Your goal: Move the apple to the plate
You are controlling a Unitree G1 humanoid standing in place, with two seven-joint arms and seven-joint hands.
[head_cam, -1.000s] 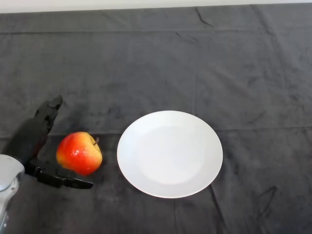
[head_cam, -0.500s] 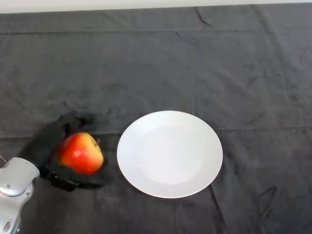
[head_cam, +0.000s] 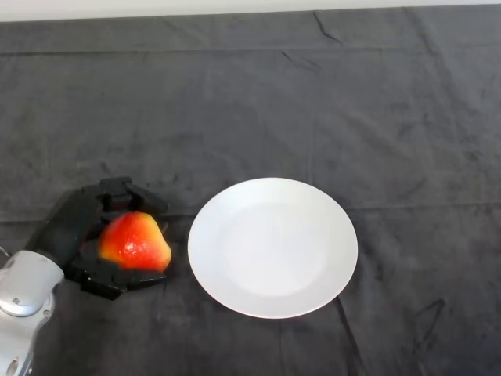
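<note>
Fingers have curled over the apple [head_cam: 135,242], left hand [head_cam: 74,235] clasping it beside the plate [head_cam: 272,247] rim.

I think I stand in a test room: my table [head_cam: 329,94] wears a dark cloth, nothing homey.

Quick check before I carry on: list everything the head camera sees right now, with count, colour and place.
round red and yellow apple: one, red-yellow, left of the plate, held in the hand
round white plate: one, white, centre of the table, nothing on it
dark cloth table cover: one, dark grey, spread under everything
pale strip: one, off-white, along the top edge beyond the cloth
left arm: one, silver-grey, lower left corner
left hand: one, black, fingers curled round the apple
</note>
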